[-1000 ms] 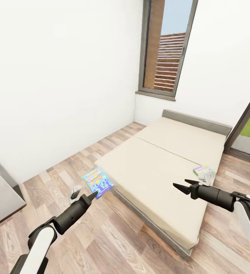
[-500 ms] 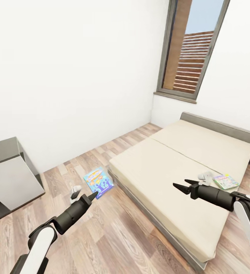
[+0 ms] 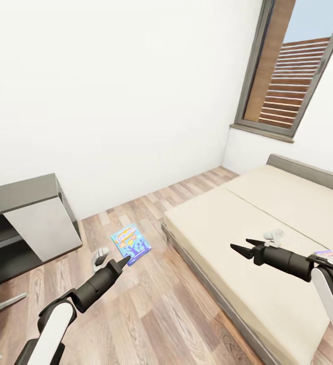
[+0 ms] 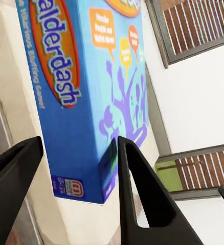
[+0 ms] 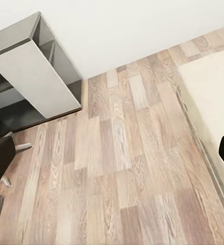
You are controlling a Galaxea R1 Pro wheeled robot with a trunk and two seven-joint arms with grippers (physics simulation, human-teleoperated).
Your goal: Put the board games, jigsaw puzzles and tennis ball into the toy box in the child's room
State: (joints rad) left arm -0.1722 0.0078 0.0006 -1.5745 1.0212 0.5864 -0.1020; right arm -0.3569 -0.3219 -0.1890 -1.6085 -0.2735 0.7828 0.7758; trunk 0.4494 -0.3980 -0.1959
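Observation:
My left gripper (image 3: 124, 261) is shut on the blue board game (image 3: 131, 243), which hangs over the wood floor beside the bed (image 3: 247, 228). In the left wrist view the blue printed board game (image 4: 86, 87) sits between the two dark fingers (image 4: 137, 189). My right gripper (image 3: 241, 247) hovers open over the beige mattress, with nothing in it. A colourful board game (image 3: 331, 253) lies on the bed at the right edge, partly behind my right arm. The right wrist view shows the bed's corner (image 5: 214, 92) beyond the plank floor.
A low dark-grey cabinet (image 3: 32, 218) with a pale front panel stands against the white wall at left, also in the right wrist view as the cabinet (image 5: 35, 76). Chair legs (image 3: 4, 304) show at lower left. A tall dark-framed window (image 3: 298, 71) is above the bed's grey headboard (image 3: 308, 170).
The whole view has swung left: bed and window slid right and the grey cabinet came into view. Both arms hold the same pose, the blue game still in the left gripper.

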